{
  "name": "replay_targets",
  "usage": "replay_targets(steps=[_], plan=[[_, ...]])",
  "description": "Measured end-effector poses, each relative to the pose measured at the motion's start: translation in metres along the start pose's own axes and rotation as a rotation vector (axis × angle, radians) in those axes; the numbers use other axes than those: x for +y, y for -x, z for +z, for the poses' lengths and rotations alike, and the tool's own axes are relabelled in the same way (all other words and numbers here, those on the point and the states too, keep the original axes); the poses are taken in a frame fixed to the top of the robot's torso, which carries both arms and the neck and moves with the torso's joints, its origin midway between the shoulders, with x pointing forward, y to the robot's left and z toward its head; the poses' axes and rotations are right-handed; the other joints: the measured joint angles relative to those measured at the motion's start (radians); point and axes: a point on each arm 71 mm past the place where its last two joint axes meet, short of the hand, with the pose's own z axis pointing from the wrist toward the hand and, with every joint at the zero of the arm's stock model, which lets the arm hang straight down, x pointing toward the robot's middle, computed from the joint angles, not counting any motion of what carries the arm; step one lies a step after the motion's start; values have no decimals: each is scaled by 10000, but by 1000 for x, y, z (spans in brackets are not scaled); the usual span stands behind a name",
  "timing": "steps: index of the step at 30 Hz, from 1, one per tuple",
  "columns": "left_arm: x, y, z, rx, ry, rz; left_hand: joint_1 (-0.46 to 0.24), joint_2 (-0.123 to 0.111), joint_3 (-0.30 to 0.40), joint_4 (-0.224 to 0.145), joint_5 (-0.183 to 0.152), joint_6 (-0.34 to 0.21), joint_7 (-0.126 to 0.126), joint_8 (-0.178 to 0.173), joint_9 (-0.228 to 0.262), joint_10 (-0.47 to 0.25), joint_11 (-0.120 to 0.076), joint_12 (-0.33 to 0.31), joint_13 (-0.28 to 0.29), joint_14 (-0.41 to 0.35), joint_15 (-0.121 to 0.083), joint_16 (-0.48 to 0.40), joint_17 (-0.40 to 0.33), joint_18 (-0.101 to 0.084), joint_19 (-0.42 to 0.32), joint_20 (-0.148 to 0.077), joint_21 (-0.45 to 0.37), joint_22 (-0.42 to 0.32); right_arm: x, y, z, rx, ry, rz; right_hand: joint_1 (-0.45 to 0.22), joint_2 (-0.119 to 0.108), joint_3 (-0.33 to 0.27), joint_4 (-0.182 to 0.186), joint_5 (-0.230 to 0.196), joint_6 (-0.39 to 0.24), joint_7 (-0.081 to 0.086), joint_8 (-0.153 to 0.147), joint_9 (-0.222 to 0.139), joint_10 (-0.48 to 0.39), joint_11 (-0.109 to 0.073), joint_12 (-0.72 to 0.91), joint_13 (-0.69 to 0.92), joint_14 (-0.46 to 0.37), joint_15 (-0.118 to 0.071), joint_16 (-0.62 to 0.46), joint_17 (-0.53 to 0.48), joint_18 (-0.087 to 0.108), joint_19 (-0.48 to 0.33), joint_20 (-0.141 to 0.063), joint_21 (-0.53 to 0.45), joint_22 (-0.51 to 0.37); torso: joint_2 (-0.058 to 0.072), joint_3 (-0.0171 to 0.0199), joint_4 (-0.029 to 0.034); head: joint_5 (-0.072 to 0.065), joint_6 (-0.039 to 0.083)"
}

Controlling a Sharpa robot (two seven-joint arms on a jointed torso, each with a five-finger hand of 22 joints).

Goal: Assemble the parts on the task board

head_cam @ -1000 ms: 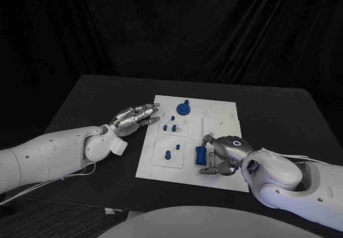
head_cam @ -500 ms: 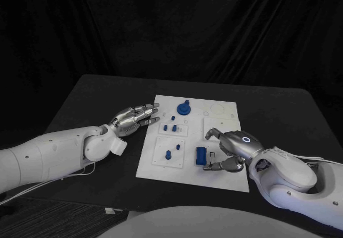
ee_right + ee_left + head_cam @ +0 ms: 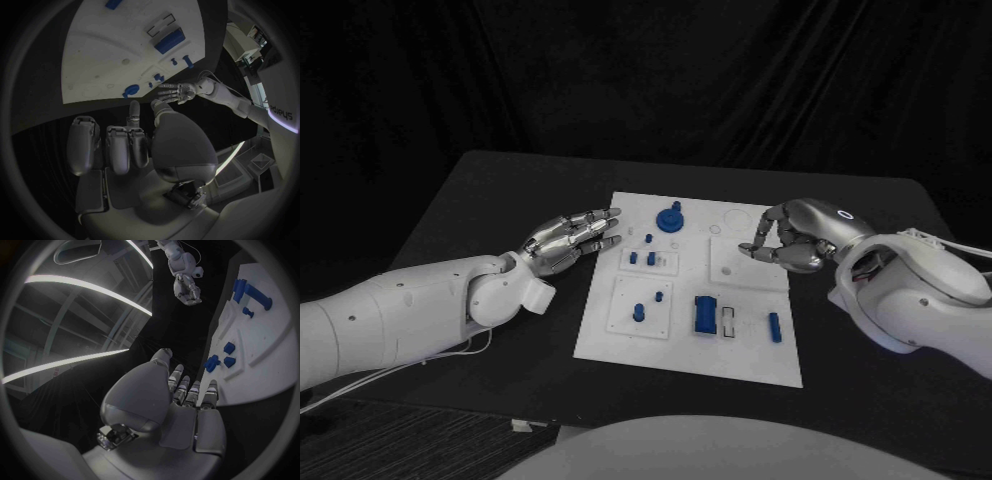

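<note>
Having let go of the flat blue rectangular block (image 3: 707, 316) near the white task board's (image 3: 625, 340) near edge, the right robot hand (image 3: 790, 236) is rising, curled and empty; the left robot hand (image 3: 570, 240) is hovering open beside the board.

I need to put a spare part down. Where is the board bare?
The task board is bare along its near edge, below the blue block and slim bar. Its far right corner lies beside the right hand. The left column of small pegs is crowded.
</note>
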Motion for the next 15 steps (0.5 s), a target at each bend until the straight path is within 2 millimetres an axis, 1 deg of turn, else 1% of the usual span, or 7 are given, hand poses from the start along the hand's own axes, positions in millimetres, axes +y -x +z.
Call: replay_targets(steps=[1,3,4,7,9,12,15], plan=[[0,0,0,-1,-45,-2,-33,-33,0,0,0,21,21,23,0,60,21,45,16,16,-15,52,9,0,0,0,0,15,-4,3,3,157,-203,-16,12,-13,-11,-11,-97,80,-6,-85,4,0,0,0,0,-13,-15,26,0,4,0,0,-18,0,-1,0,1,2,0],[-1,0,-1,-11,-117,2,-65,-65,0,0,0,36,36,38,0,91,18,116,26,37,-37,79,28,101,0,0,0,45,-9,5,6,502,-515,-96,35,-35,-82,60,-552,469,-41,-428,44,35,-35,0,0,27,-56,26,-1,2,-1,0,-18,0,-3,0,5,1,0],[-1,0,-1,-16,-151,5,-65,-65,0,0,0,36,36,38,0,91,18,116,26,37,-37,79,28,89,0,0,0,55,-11,5,8,728,-660,-164,35,-35,-120,98,-632,638,-55,-641,39,34,-34,0,0,27,-56,26,0,1,-15,-14,-18,0,-3,-1,6,-11,0],[-2,0,-1,-20,-263,7,-65,-65,0,0,0,36,36,38,-1,91,18,165,36,37,-37,79,28,88,0,0,0,55,-17,1,13,1575,-1109,-475,144,73,-172,108,-736,1527,-64,-2056,-151,34,-34,0,0,-3,-85,26,-1,2,-1,-71,-70,-1,-2,-2,7,-39,0],[-2,0,-1,-22,-326,9,-65,-65,0,0,0,36,36,38,-1,91,18,165,37,37,-37,79,28,87,0,0,0,55,-19,-3,15,2146,-1318,-700,195,125,-245,86,-847,1963,-82,-2674,-172,34,-34,0,0,16,-130,26,-1,3,-1,-71,-167,-1,0,-2,8,-59,0],[-3,0,0,-17,-394,8,-65,-65,0,0,0,36,36,38,-1,159,15,164,36,37,-37,79,28,87,0,0,0,55,-21,-9,16,2864,-1540,-1030,193,122,-317,97,-1099,2404,-113,-3114,-158,-2,-70,0,0,15,-130,26,-1,3,-1,-71,-272,-1,0,-3,11,-133,0],[-3,0,0,-16,-441,10,-65,-65,-1,0,39,36,36,38,-1,160,15,164,36,37,-37,79,28,86,0,0,0,54,-22,-15,15,3420,-1667,-1305,193,122,-328,86,-1276,2717,-156,-3325,-90,27,-147,0,0,16,-130,26,-2,4,-1,-71,-282,-2,1,-3,10,-198,0]])
